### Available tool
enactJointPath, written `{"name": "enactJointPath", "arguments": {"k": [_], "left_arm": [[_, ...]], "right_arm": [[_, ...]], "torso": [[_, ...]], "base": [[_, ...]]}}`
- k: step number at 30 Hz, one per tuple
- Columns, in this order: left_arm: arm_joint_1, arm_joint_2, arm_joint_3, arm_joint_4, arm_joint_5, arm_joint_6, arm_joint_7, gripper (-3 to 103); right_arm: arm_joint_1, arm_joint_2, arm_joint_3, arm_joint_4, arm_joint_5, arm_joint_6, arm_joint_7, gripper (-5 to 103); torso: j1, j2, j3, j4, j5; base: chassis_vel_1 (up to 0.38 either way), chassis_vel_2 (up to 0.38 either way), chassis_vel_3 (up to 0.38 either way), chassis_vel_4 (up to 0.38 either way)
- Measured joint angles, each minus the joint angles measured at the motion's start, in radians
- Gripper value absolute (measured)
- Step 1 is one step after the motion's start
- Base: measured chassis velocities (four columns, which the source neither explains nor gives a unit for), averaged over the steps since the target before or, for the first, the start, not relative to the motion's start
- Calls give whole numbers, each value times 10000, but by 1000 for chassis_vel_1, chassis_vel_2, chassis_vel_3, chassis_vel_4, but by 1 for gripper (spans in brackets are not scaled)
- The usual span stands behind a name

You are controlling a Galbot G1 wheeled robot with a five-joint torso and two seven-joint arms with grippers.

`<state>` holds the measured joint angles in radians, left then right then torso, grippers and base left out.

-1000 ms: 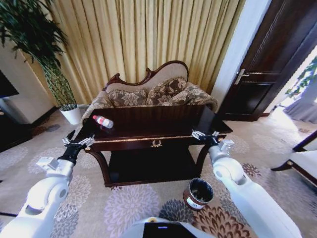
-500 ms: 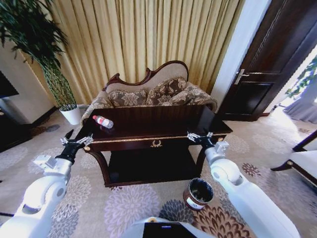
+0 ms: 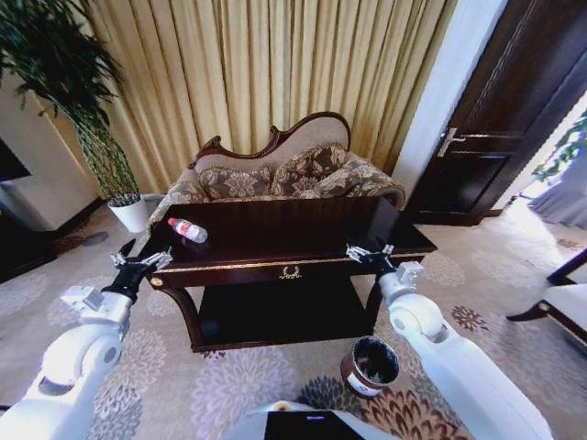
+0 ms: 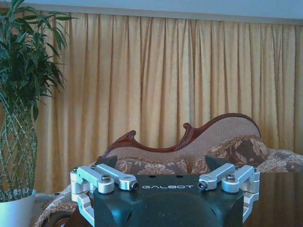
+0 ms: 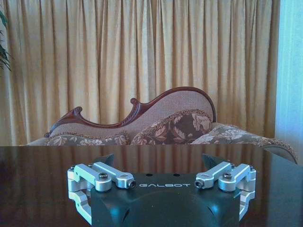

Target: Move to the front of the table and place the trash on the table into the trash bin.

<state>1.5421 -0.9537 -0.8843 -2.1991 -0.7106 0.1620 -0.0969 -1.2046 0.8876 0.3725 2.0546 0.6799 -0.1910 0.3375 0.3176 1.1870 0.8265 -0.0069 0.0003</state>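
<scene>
The dark glossy table (image 3: 303,236) with gold trim stands straight ahead in the head view. On its left end lies the trash, a clear bottle (image 3: 188,230) with a red label, on its side. The brown trash bin (image 3: 370,365) sits on the carpet by the table's front right leg. My left gripper (image 3: 138,263) is open and hovers off the table's front left corner, short of the bottle. Held at the front right corner, my right gripper (image 3: 370,252) is open too. Both wrist views show spread fingers, left gripper (image 4: 160,163) and right gripper (image 5: 158,160), with nothing between them.
A patterned sofa (image 3: 284,170) stands close behind the table, before gold curtains. A white plant pot (image 3: 133,213) with a tall plant sits at the back left. A dark door (image 3: 486,137) is at the right, and a white bench corner (image 3: 569,298) juts in from the right edge.
The whole head view has shifted slightly, so the camera has moved; table and bin sit a little lower in the picture. My right gripper has edged left over the table's corner.
</scene>
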Motion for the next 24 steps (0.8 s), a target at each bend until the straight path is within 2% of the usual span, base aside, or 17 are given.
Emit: {"name": "enactJointPath", "arguments": {"k": [24], "left_arm": [[-14, 20, -6, 198, 0, -75, 38, 100]], "right_arm": [[416, -32, -583, -148, -24, -31, -28, 100]], "torso": [[0, 0, 0, 0, 0]], "base": [[-64, 65, 63, -61]]}}
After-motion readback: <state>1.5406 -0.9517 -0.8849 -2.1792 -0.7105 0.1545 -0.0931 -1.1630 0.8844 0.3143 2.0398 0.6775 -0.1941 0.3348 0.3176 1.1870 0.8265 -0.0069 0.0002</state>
